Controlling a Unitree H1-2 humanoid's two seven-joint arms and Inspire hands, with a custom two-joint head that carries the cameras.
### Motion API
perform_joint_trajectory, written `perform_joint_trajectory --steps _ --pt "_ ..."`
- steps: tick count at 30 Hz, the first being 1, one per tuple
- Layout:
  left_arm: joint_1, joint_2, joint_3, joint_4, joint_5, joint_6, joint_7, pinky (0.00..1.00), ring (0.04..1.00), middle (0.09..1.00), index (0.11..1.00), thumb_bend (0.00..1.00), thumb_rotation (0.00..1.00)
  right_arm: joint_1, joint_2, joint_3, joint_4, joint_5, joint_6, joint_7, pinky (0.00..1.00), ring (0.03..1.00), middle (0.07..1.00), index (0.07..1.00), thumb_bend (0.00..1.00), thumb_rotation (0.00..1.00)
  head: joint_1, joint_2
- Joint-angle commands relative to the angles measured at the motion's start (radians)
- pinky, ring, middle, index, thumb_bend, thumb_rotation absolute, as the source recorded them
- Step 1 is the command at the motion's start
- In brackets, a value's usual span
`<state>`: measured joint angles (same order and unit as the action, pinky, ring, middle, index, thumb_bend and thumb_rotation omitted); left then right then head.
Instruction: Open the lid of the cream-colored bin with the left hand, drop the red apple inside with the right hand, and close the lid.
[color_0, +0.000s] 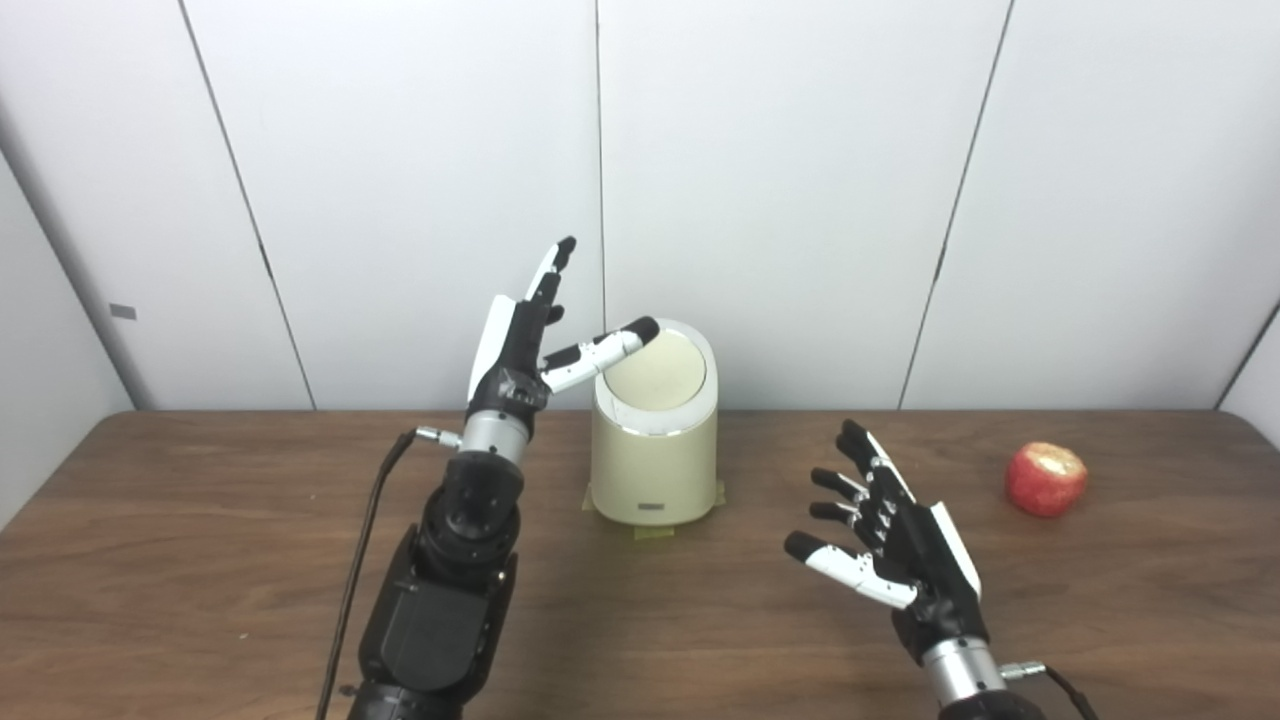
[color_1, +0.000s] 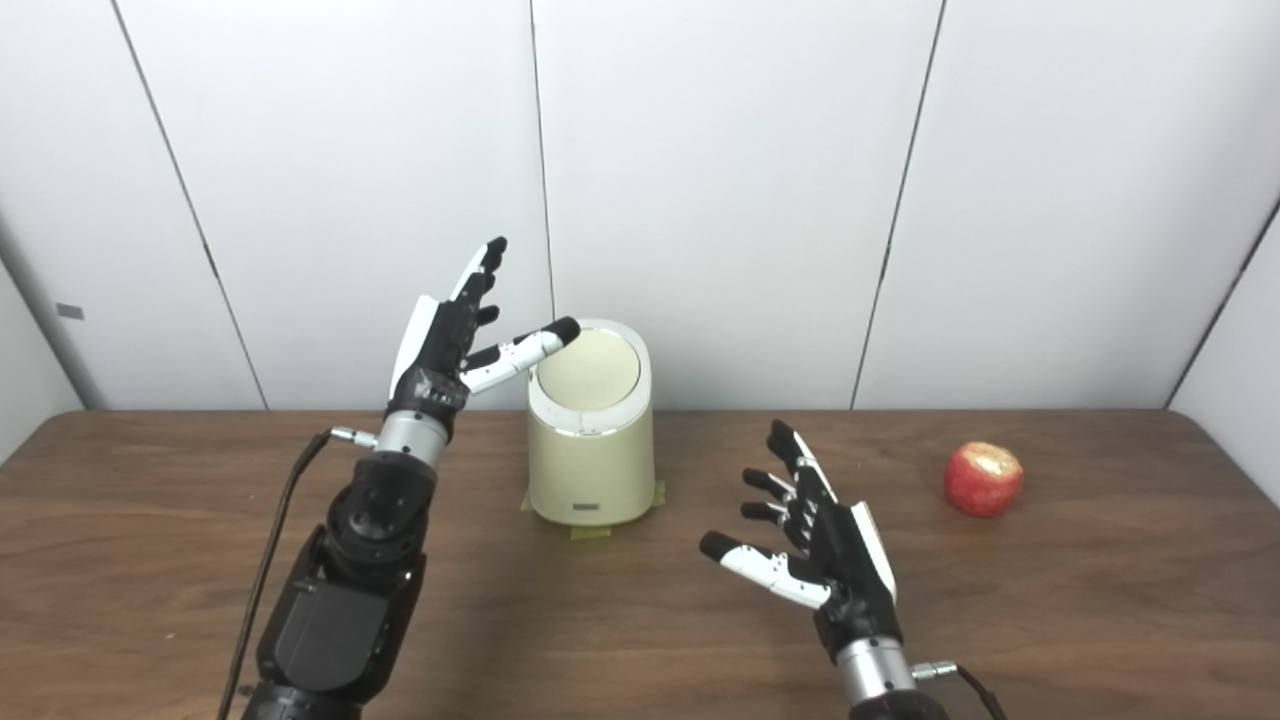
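Reaching up beside the bin, the left hand (color_0: 522, 345) is raised off the counter w/ fingers (color_0: 551, 268) spread apart and pointing up, holding nothing. Its thumb (color_0: 600, 352) sticks out toward the right, tip at the lid's upper-left rim; can't tell if it's actually touching. Forearm rises from the near-left part of the counter, black cable (color_0: 362, 545) trailing from the wrist down to the near edge.

Cream-colored bin (color_0: 655, 455) stands upright toward the far edge, roughly mid-width, just right of the left hand. Round lid (color_0: 658, 373) is on, tilted face slanting toward the camera, thin chrome ring around its front. Small label plate low on the front. Yellowish tape tabs (color_0: 655, 532) show under the base.

Right hand (color_0: 890, 535) hovers over the near-right area of the counter, palm turned left, fingers fanned apart, thumb (color_0: 835, 563) pointing left; empty. Well apart from the bin and from the apple.

Red apple (color_0: 1045, 479) sits on the counter (color_0: 640, 620) near the right edge, farther back than the right hand, pale patch on top. Not touched by either hand.

Counter is dark wood grain; white panel wall (color_0: 780, 180) behind the far edge.
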<state>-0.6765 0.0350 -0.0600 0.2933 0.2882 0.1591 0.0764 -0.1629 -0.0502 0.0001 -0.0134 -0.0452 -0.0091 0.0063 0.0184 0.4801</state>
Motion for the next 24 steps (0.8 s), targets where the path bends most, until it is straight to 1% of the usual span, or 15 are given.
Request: perform_joint_trajectory --steps 1,4,5,6,9,12,13,15,16,18,19,21,24 --pt "-0.099 0.009 -0.009 0.006 0.031 -0.02 0.034 0.91 1.0 1.0 1.0 0.92 0.45 -0.04 0.001 -0.001 -0.032 0.012 -0.044 0.005 0.72 0.829 0.956 0.942 0.86 0.34 0.001 0.001" --pt "-0.132 0.018 -0.032 0.052 0.073 -0.018 0.054 0.83 1.0 1.0 1.0 0.94 0.47 -0.037 -0.001 0.001 -0.039 0.01 -0.043 0.005 0.7 0.826 0.953 0.941 0.86 0.34 -0.002 0.006" --pt "-0.141 0.02 -0.036 0.064 0.079 -0.016 0.058 0.82 1.0 1.0 1.0 0.94 0.46 -0.037 -0.001 0.001 -0.041 0.012 -0.042 0.007 0.7 0.825 0.953 0.94 0.86 0.34 -0.002 0.006" --pt "-0.147 0.023 -0.039 0.074 0.082 -0.015 0.058 0.8 1.0 1.0 1.0 0.94 0.44 -0.036 -0.001 0.002 -0.043 0.013 -0.04 0.008 0.7 0.828 0.956 0.942 0.87 0.34 -0.002 0.008" --pt "-0.154 0.034 -0.049 0.083 0.083 -0.005 0.042 0.8 1.0 1.0 1.0 0.92 0.39 -0.035 -0.001 0.003 -0.049 0.012 -0.036 0.008 0.71 0.828 0.957 0.942 0.86 0.33 -0.003 0.01" --pt "-0.155 0.047 -0.062 0.101 0.094 -0.008 0.046 0.79 1.0 1.0 1.0 0.91 0.35 -0.036 -0.001 0.003 -0.05 0.012 -0.034 0.008 0.71 0.828 0.957 0.941 0.85 0.31 -0.003 0.011" --pt "-0.154 0.056 -0.072 0.108 0.107 -0.014 0.05 0.79 1.0 1.0 1.0 0.91 0.35 -0.036 0.0 0.003 -0.051 0.012 -0.032 0.009 0.71 0.829 0.957 0.941 0.85 0.31 -0.004 0.012" --pt "-0.151 0.07 -0.089 0.119 0.131 -0.025 0.055 0.79 1.0 1.0 1.0 0.89 0.27 -0.035 0.0 0.004 -0.054 0.015 -0.028 0.011 0.7 0.831 0.961 0.941 0.84 0.31 -0.006 0.013" --pt "-0.15 0.086 -0.113 0.125 0.165 -0.025 0.057 0.78 1.0 1.0 1.0 0.88 0.26 -0.035 0.001 0.005 -0.054 0.012 -0.026 0.009 0.7 0.831 0.962 0.941 0.84 0.31 -0.006 0.014" --pt "-0.147 0.109 -0.152 0.128 0.22 -0.014 0.058 0.83 1.0 1.0 1.0 0.88 0.16 -0.034 0.002 0.006 -0.055 0.005 -0.024 0.006 0.69 0.821 0.958 0.942 0.84 0.32 -0.005 0.016" --pt "-0.145 0.121 -0.171 0.129 0.246 -0.008 0.058 0.84 1.0 1.0 1.0 0.88 0.15 -0.034 0.003 0.007 -0.055 0.005 -0.023 0.005 0.69 0.819 0.957 0.942 0.84 0.32 -0.005 0.016" --pt "-0.142 0.134 -0.196 0.128 0.28 0.003 0.056 0.91 1.0 1.0 1.0 0.9 0.11 -0.033 0.004 0.006 -0.056 0.007 -0.025 0.005 0.69 0.819 0.956 0.941 0.84 0.32 -0.006 0.018" --pt "-0.14 0.152 -0.23 0.13 0.328 0.01 0.054 0.92 1.0 1.0 1.0 0.91 0.1 -0.032 0.005 0.009 -0.058 0.002 -0.026 0.004 0.69 0.817 0.956 0.941 0.83 0.32 -0.008 0.02"
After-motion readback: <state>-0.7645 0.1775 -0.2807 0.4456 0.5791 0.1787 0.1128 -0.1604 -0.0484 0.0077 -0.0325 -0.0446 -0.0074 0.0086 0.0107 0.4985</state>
